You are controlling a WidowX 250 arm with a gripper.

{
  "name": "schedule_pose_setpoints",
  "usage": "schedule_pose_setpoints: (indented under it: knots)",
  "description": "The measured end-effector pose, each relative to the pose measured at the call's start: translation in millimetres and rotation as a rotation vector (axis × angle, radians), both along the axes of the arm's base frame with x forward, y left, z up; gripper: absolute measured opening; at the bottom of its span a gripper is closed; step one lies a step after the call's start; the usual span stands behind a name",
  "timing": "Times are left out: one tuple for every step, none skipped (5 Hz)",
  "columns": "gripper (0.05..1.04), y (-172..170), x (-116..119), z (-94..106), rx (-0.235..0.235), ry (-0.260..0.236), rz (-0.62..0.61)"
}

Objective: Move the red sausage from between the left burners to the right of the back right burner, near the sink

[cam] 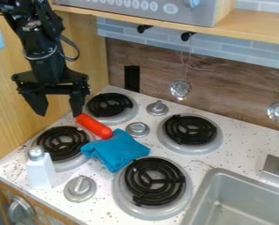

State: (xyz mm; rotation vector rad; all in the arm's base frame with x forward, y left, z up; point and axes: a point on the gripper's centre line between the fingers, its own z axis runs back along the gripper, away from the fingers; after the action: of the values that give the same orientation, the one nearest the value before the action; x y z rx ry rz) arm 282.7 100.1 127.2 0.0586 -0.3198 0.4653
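The black gripper (58, 114) hangs down over the left side of the toy stove, by the wood wall (86, 48). Its two fingers are wide apart, and it holds nothing. The red thing (94, 126), long and round like a sausage, lies at a slant near the tip of the finger on the right in the view. I can't tell if they touch. The red thing is between the back left burner (109, 105) and the front left burner (62, 144). Its low end is right by a blue cloth (116, 150), which is all bunched up in the middle of the white stove top (97, 203). One end of the cloth comes up to the front right burner (155, 182). A white bottle (41, 171) with a silver top stands up beside the front left burner. A gray knob (137, 128) sits just behind the cloth, and another burner (191, 130) is off to the right of that knob. The gray sink (203, 193) is at the front right.
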Motion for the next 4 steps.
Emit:
schedule_pose_setpoints:
  knots:
    - [1.005,-0.3,-1.6,-7.2,-0.008,0.023,0.005]
    - [1.005,10.7,18.1,-31.2,0.060,0.079,0.080]
    - [1.005,10.3,40.8,-35.1,0.129,0.009,0.263]
    - [1.005,20.5,56.5,-48.0,0.182,-0.021,0.406]
